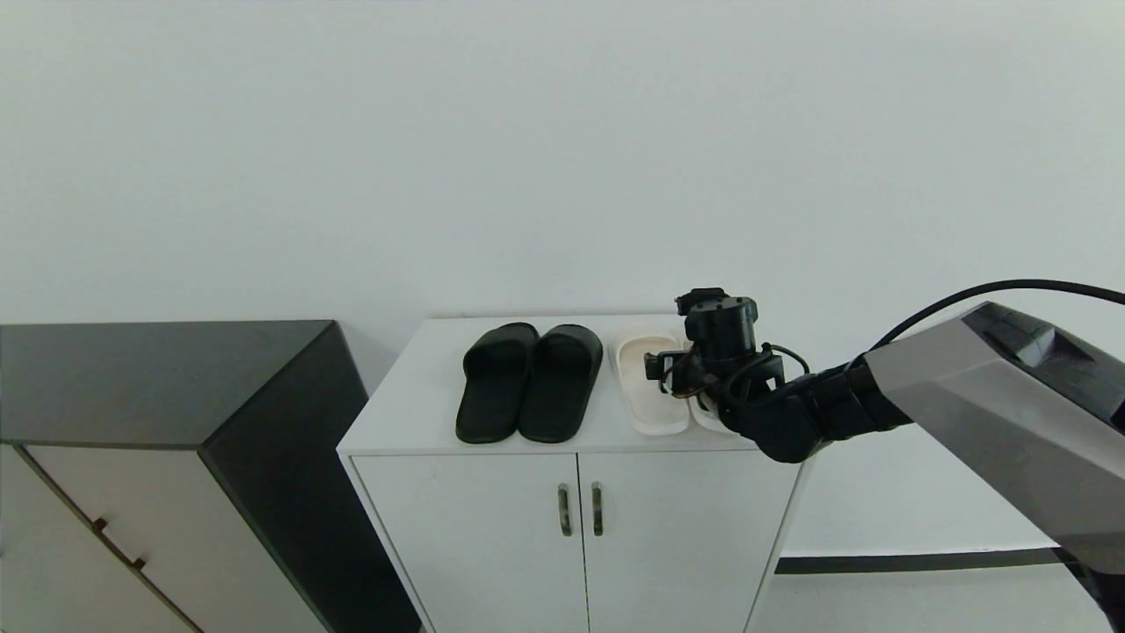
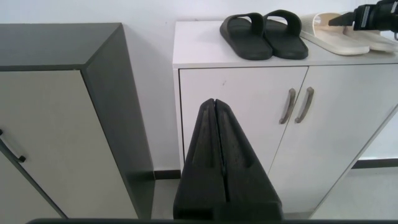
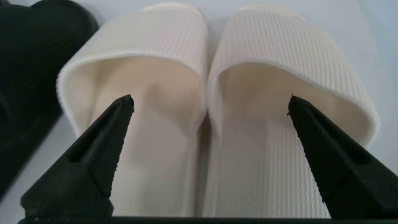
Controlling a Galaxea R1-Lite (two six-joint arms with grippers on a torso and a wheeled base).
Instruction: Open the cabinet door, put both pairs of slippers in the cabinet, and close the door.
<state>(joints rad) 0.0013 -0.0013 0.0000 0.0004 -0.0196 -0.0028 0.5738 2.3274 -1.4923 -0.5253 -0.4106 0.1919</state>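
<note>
Cream slippers (image 1: 652, 387) sit side by side on top of the white cabinet (image 1: 475, 536), just beside the black slippers (image 1: 527, 382). You have your right tool (image 3: 209, 104) spread wide at the cream pair, one finger over each shoe. Both cabinet doors are closed, their handles (image 1: 563, 508) close together at the middle. Your left tool (image 2: 216, 104) is pressed together, low in front of the cabinet. A dark cabinet (image 1: 176, 378) stands to the left.
</note>
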